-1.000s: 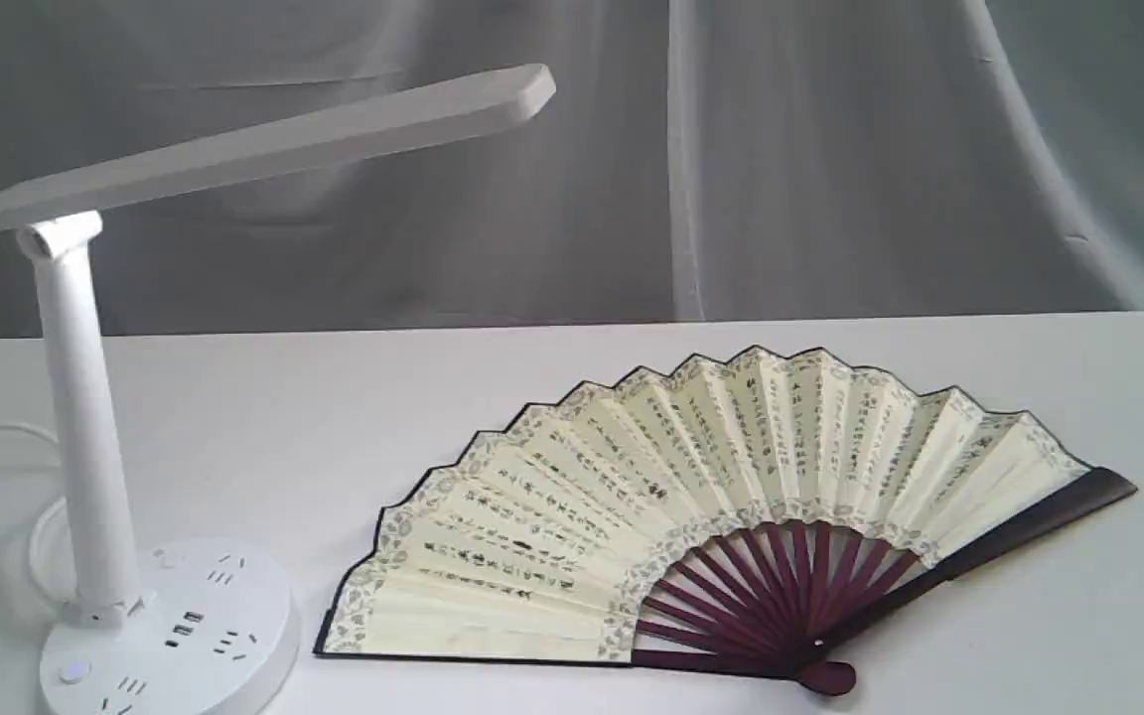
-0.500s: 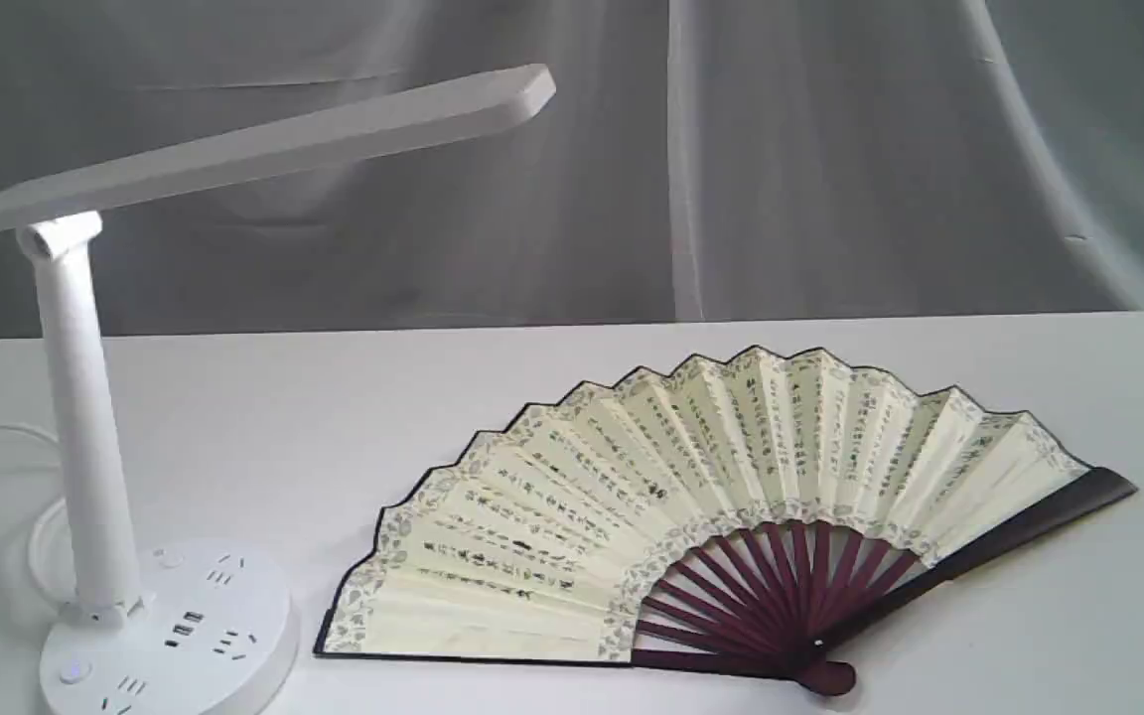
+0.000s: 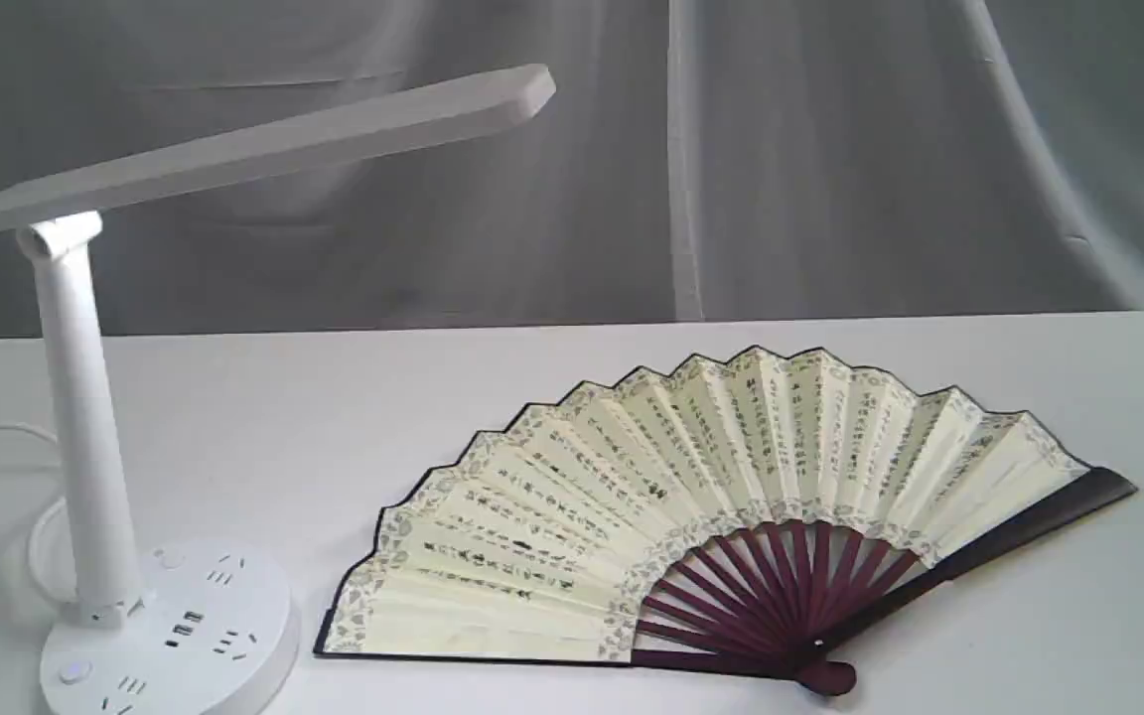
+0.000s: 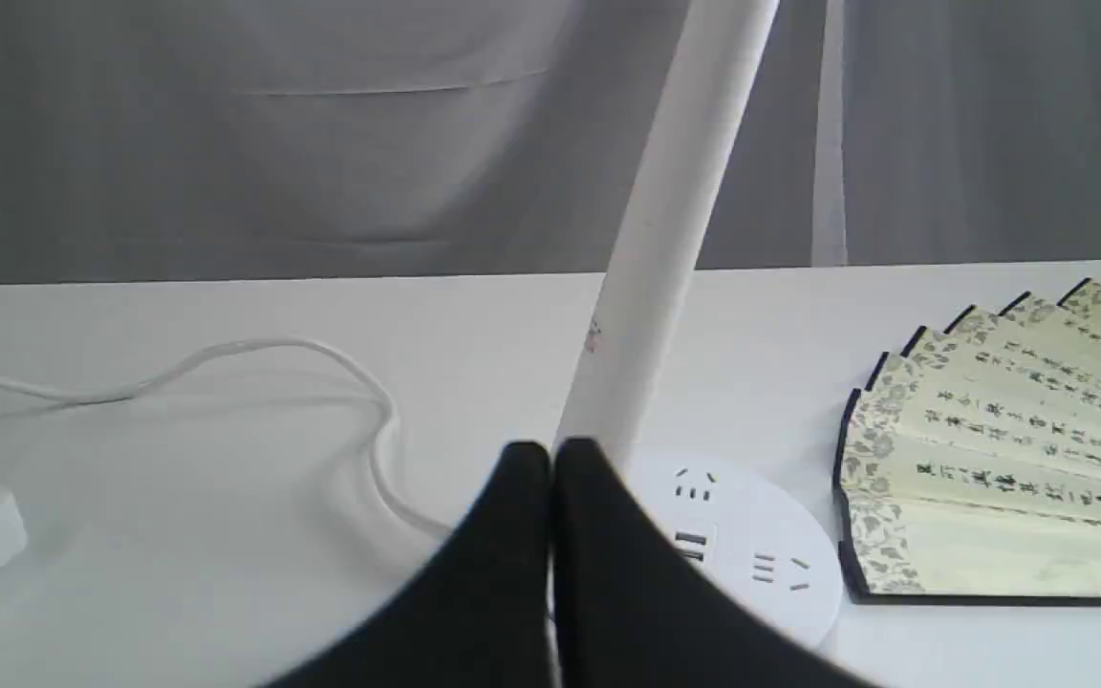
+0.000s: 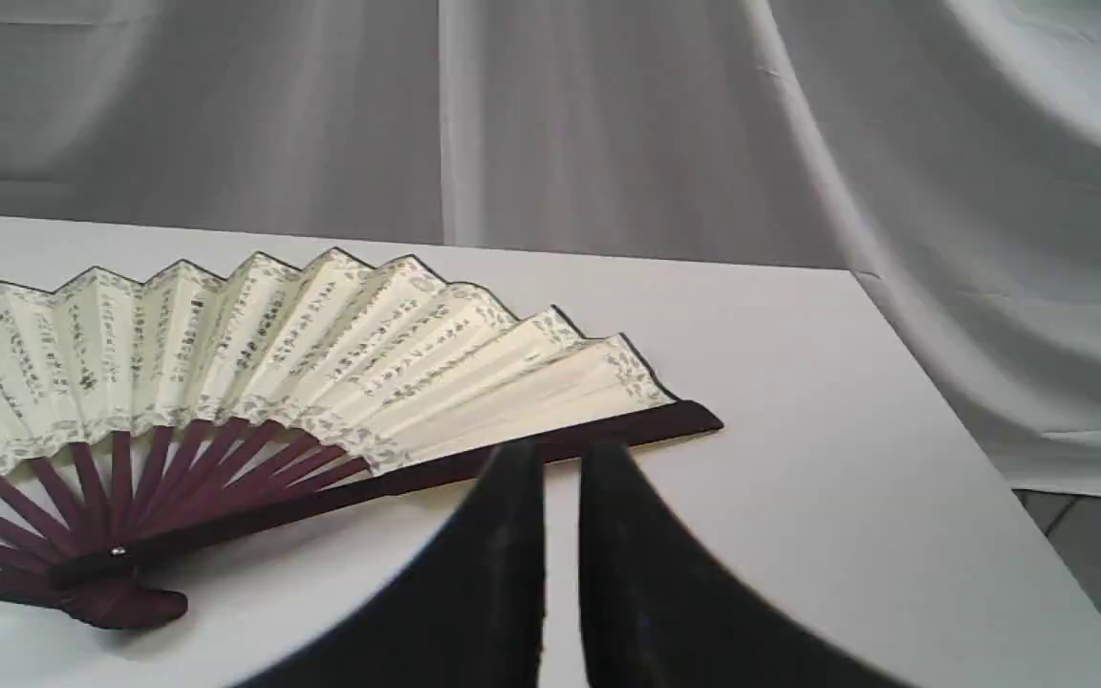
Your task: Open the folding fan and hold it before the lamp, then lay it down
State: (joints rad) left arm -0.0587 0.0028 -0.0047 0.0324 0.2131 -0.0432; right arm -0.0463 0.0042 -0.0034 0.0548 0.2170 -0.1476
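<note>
The folding fan of pleated cream paper, written over in columns of black script and edged with a patterned floral border, lies fully spread and flat on the white surface. Its dark maroon wooden ribs run together at a rounded pivot head on the near side. One guard lies along the fan's near left edge, and the other points off to the far right.

The white plastic desk lamp stands on the left of the surface, apart from the fan. Its round base sits just beside the fan's left corner without touching it. The round stem rises upright, and the long flat bar head slants up to the right from the hinge, reaching out above the bare surface behind the fan. The base shows sockets and a small round button. A thin white cable loops over the surface behind the lamp.

In the left wrist view the black left jaws are pressed tip to tip with nothing between them, close before the lamp stem and base; the fan lies off to one side.

In the right wrist view the black right jaws are all but closed, a thin slit between them, gripping nothing. They stand above the surface near the far-right guard of the fan, not touching it.

A grey draped cloth hangs behind everything.
</note>
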